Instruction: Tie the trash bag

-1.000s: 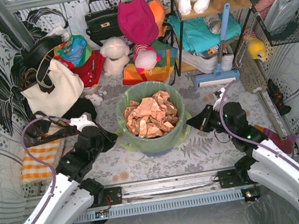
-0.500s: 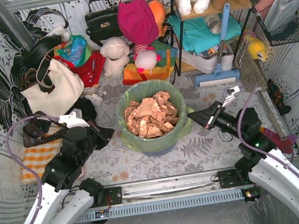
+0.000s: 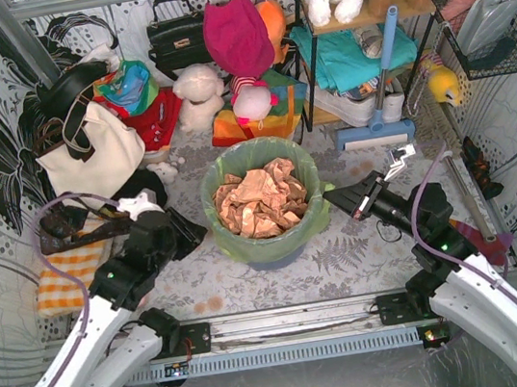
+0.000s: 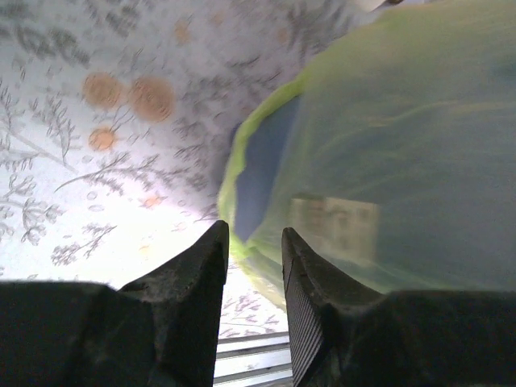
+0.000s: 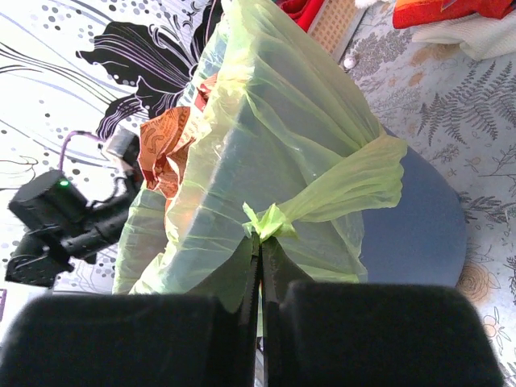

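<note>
A: What of the right claw (image 5: 260, 242)?
B: Its two black fingers (image 5: 322, 339) are pressed flat together on a twisted pinch of the trash bag (image 5: 274, 121): thin lime-green film, translucent and creased, bunched into a small wad at the tips.
A: And outward from there?
B: The film drapes over a round blue-grey bin (image 5: 427, 226) of smooth plastic, lower right of that wrist view. Crumpled tan-orange paper (image 5: 165, 137) shows at the mouth, left of centre.
A: The left claw (image 4: 251, 238)?
B: Narrowly parted, with nothing between the matte black tips (the desk (image 4: 97, 177) shows pale through the slit). The bag's hem hangs just beyond them and fills the right half of that frame.
A: Where does the bag sit overall?
B: From above, at the centre, lining the bin on the desk, a pale cloth printed with grey ferns and orange blots, one claw at each side.
A: Any writing?
B: A pale rectangular label (image 4: 334, 230) on the bin, seen through the film, too blurred to read.
</note>
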`<state>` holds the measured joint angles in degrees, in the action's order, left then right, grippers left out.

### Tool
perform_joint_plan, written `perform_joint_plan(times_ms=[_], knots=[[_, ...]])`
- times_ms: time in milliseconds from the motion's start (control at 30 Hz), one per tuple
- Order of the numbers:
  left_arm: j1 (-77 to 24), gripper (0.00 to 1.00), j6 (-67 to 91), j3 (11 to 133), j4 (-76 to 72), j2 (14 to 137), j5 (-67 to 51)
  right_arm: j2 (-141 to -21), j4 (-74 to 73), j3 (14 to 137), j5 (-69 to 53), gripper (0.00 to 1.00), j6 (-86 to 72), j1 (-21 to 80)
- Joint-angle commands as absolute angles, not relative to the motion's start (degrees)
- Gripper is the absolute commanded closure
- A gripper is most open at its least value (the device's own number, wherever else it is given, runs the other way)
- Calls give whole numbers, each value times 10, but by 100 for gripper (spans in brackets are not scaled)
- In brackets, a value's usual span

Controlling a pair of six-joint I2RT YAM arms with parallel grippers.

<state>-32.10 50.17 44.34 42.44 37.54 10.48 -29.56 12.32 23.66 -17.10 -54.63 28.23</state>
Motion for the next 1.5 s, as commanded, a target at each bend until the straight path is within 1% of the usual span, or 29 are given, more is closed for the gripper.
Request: perform_joint_plan(times_ms=[0, 67, 133, 467, 567, 667, 767, 867, 933, 967, 1100, 1267, 1467], knots=[[-321, 56, 508, 384, 353, 388, 101, -283, 141, 230, -164, 100, -548, 279], [-321, 51, 499, 358, 307, 394, 85, -282, 135, 233, -163, 100, -546, 279], [-320, 50, 497, 337, 276, 398, 80, -281, 129, 237, -163, 100, -544, 279], [-320, 49, 485, 263, 124, 444, 41, -280, 109, 248, -161, 100, -541, 279], [-320, 50, 488, 258, 114, 478, 45, -280, 106, 249, -160, 100, -541, 279], [-320, 56, 480, 252, 105, 503, 55, -279, 102, 252, -159, 100, -541, 279], [-320, 67, 477, 244, 103, 508, 71, -283, 90, 261, -161, 100, -536, 279], [-320, 82, 473, 243, 108, 503, 69, -284, 80, 265, -162, 100, -531, 279], [-320, 95, 472, 245, 120, 491, 61, -280, 75, 263, -159, 100, -531, 279], [-320, 100, 471, 249, 133, 484, 61, -277, 72, 262, -154, 100, -533, 279], [-320, 100, 481, 280, 228, 426, 63, -265, -18, 283, -99, 100, -540, 279], [-320, 100, 499, 313, 294, 334, 48, -244, -21, 275, -88, 100, -552, 280], [-320, 100, 513, 388, 277, 344, -2, -265, -2, 321, -107, 100, -556, 279]])
